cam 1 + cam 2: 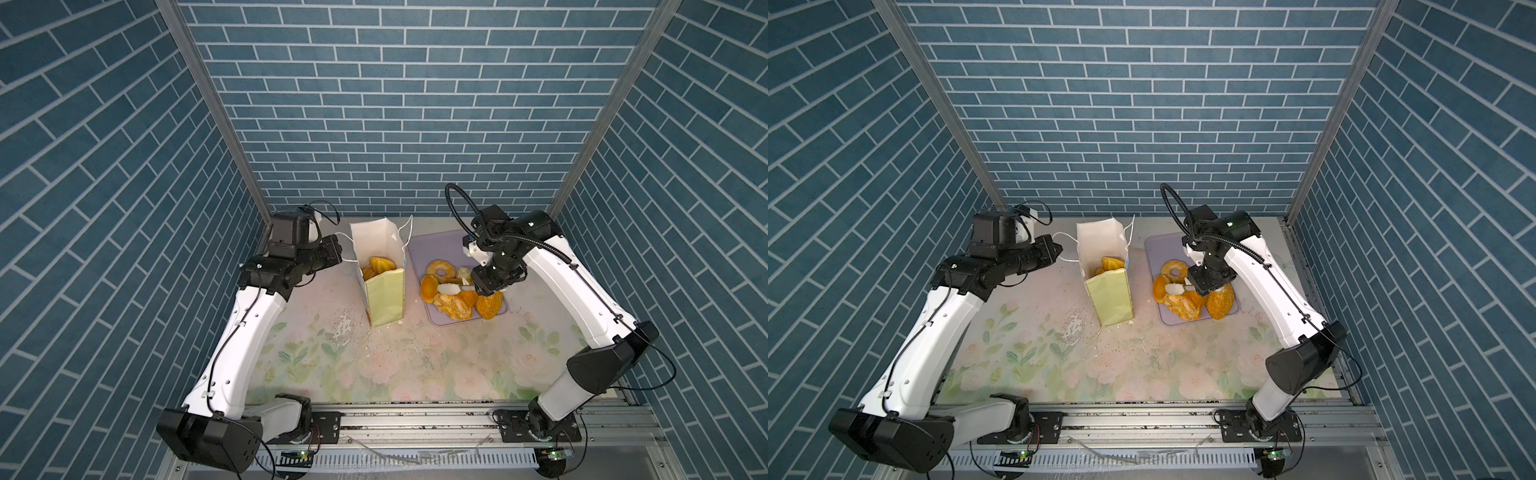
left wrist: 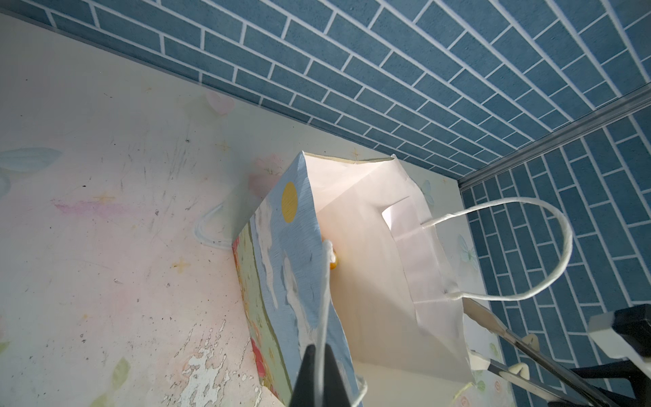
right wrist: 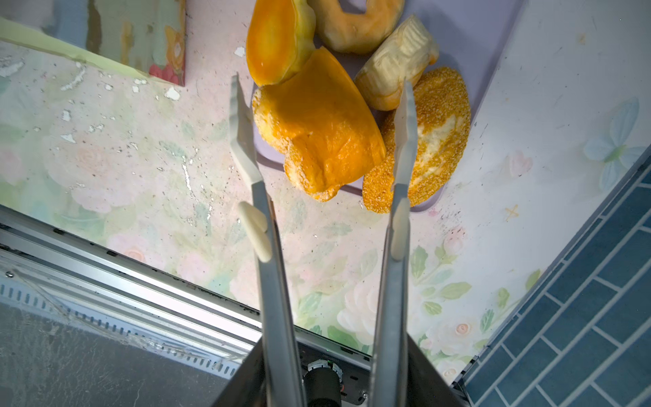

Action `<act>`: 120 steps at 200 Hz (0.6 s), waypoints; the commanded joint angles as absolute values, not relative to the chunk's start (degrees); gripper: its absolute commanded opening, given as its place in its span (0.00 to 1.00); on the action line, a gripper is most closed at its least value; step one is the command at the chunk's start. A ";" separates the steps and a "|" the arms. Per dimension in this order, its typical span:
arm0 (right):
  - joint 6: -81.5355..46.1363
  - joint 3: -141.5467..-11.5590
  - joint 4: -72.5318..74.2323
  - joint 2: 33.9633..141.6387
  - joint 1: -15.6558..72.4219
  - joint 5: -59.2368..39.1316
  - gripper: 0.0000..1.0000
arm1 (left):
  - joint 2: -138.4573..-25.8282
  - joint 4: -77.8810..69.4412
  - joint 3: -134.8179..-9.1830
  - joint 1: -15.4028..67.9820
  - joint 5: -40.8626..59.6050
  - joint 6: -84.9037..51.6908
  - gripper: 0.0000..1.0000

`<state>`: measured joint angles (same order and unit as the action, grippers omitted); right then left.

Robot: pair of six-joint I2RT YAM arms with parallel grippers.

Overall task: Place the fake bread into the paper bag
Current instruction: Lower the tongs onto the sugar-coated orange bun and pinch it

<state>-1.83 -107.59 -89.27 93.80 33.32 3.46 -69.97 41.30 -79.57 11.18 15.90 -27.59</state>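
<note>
Your right tool (image 3: 321, 84) hangs released, its thin metal tongs on either side of a glossy orange foam bun (image 3: 317, 134) in the fake bread (image 1: 453, 305) heaped on the flat lilac tray (image 1: 432, 245). Beside the tray, your left tool (image 2: 318, 380) is clenched on the white cord handle (image 2: 322, 317) of the upright paper bag (image 1: 384, 299).

There is one paper bag (image 1: 384, 299) with two white cord handles (image 2: 566, 246). Two pieces of fake bread (image 1: 380, 264) show inside it. One lilac tray (image 1: 432, 249) holds five pieces I can count, maybe six: one ring doughnut (image 1: 441, 269), one pale roll (image 1: 463, 273), one seeded loaf (image 1: 490, 306) and some orange buns (image 1: 429, 286). There are two robot arms (image 1: 253, 328).
</note>
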 commanded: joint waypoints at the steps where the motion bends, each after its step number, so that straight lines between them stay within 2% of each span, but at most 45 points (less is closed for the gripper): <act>1: 0.35 -107.45 -91.05 93.27 33.16 5.96 0.55 | -69.04 40.79 -78.86 11.49 16.02 -27.07 0.00; 73: 1.76 -106.95 -91.19 93.01 33.31 4.26 0.55 | -68.95 40.80 -78.57 11.51 16.00 -26.89 0.00; 120: 2.97 -103.46 -91.12 92.22 33.31 4.85 0.59 | -69.00 40.83 -78.47 11.49 15.95 -26.89 0.00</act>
